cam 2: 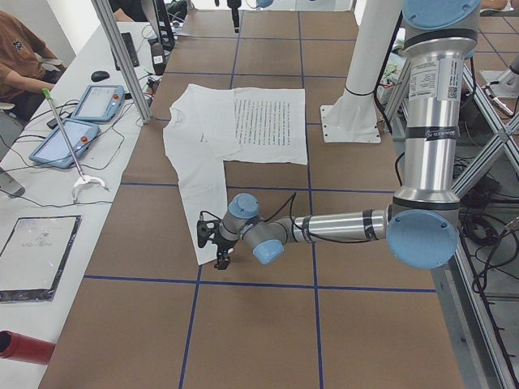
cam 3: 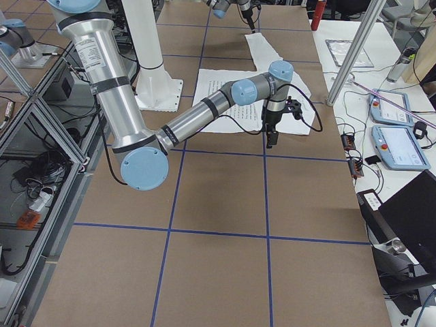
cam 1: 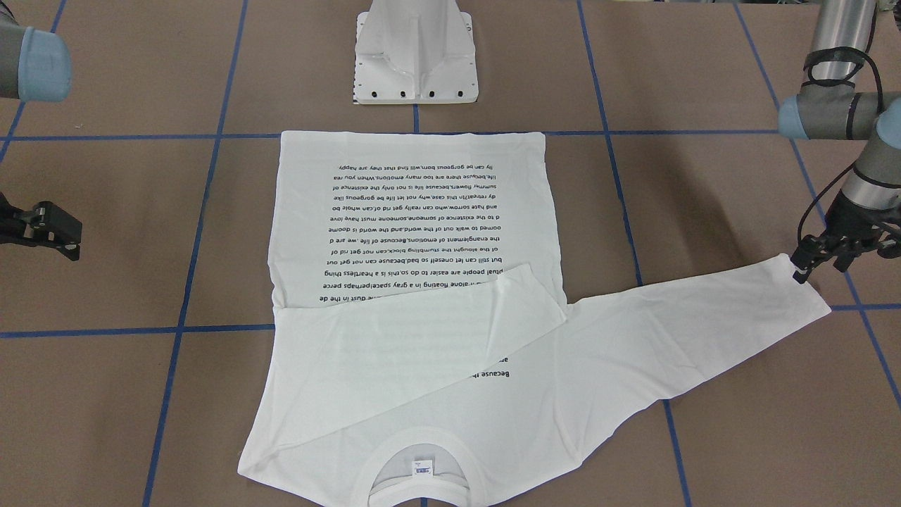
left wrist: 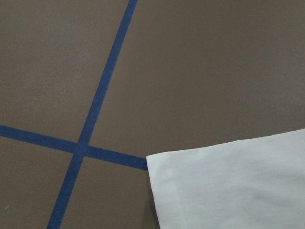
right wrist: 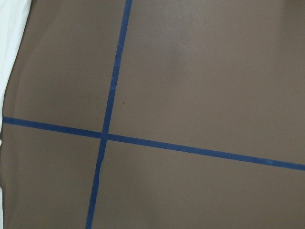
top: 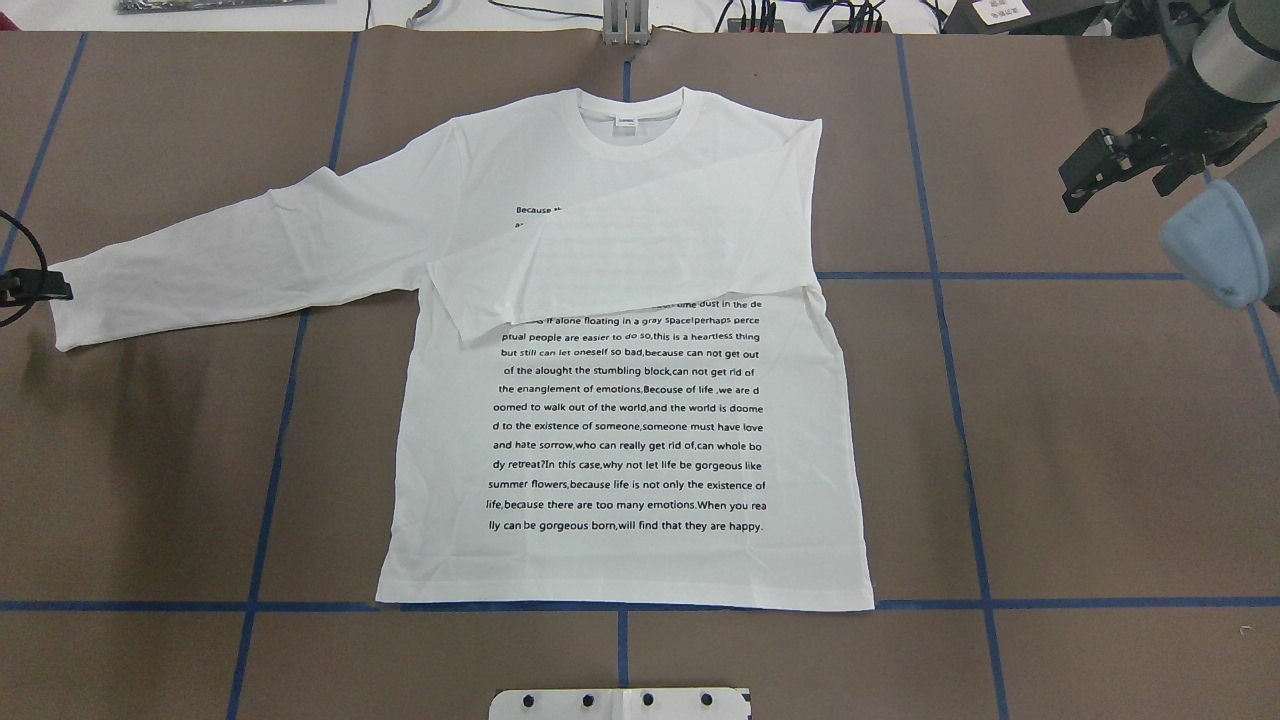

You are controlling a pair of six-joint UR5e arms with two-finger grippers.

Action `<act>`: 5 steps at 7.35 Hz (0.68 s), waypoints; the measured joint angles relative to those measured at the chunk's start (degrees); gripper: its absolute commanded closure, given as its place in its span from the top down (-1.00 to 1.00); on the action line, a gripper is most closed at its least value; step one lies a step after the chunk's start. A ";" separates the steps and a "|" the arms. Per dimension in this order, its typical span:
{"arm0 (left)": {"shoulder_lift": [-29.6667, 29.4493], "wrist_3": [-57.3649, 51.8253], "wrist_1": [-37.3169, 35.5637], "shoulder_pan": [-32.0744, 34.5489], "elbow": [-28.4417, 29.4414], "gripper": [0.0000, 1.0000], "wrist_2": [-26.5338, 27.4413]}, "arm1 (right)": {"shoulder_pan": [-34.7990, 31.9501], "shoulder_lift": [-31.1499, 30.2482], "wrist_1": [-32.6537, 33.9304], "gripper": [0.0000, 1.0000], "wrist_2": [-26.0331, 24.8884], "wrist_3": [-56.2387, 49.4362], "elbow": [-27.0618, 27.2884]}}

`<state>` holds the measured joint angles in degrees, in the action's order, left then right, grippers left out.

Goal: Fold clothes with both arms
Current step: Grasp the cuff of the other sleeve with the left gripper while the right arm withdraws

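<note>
**Front-facing view:** Your white long-sleeved T-shirt [cam 1: 422, 211] lies flat on the brown table [cam 1: 127, 394], hem toward the white pedestal base [cam 1: 415, 63] and collar at the near edge. The folded sleeve [cam 1: 422, 338] crosses the chest and hides the upper text lines. The outstretched sleeve [cam 1: 704, 324] runs to the right. The left gripper [cam 1: 816, 266] stands at its cuff, probably to carry it across next. Its jaws have not yet closed on the cloth. The right gripper [cam 1: 49, 229] hangs far left, jaws apart and empty.

**Overhead:** The right gripper hovers well apart from the shirt, likely to leave the fold room.

**Exterior left:** The near arm reaches low, its gripper pointing down at the sleeve's end.

**Exterior right:** The near arm's gripper hangs by the shirt's edge.

**Left wrist:** The cuff corner [left wrist: 228, 186] lies just beside a crossing of blue tape [left wrist: 78, 148]. No fingers show.

**Right wrist:** You see bare table, tape lines and a sliver of white cloth at the left edge.
</note>
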<state>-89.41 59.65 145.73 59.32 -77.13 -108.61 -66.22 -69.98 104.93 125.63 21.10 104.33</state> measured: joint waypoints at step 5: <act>-0.12 -0.09 0.22 -1.64 0.50 0.35 -0.03 | -0.05 -0.08 0.01 1.00 1.52 0.23 0.07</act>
<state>-89.53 59.56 145.95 57.68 -76.63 -108.65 -66.27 -70.06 104.94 127.15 21.32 104.40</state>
